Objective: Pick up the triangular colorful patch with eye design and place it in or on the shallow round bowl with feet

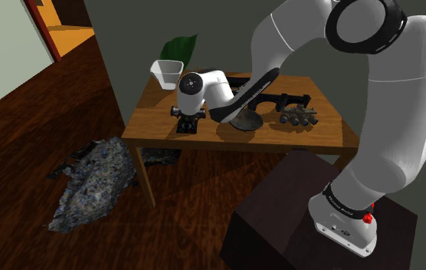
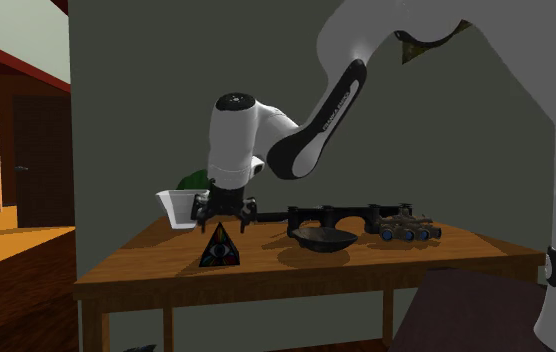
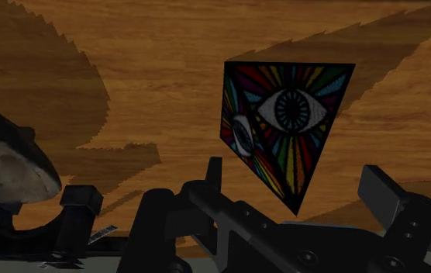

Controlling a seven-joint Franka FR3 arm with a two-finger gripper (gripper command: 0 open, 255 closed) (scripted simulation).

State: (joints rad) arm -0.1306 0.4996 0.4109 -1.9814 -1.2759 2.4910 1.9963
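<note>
Shoulder view: one wooden surface (image 1: 150, 126) carries one dark shallow bowl (image 1: 246, 121) near its middle. One white container (image 1: 167, 71) sits at the bowl's 10 o'clock, one long black object (image 1: 284, 98) at its 1 o'clock, and one dark lumpy item (image 1: 297, 117) at its 3 o'clock. The single black tool (image 1: 188, 124) hangs low at the bowl's 9 o'clock. One crumpled cloth heap (image 1: 93, 184) lies on the floor, at 7 o'clock from the surface. Second exterior view: one triangular patch (image 2: 220, 247) stands upright on the surface (image 2: 146, 255), at 6 o'clock from the tool (image 2: 224, 218). The bowl (image 2: 322, 238) is at the patch's 3 o'clock, apart from it. Wrist view: the tool (image 3: 295, 172) is spread wide and grips nothing. Its two fingers (image 3: 214, 174) flank one corner of the patch (image 3: 284, 116) without touching it. The patch shows rainbow rays around an eye.
</note>
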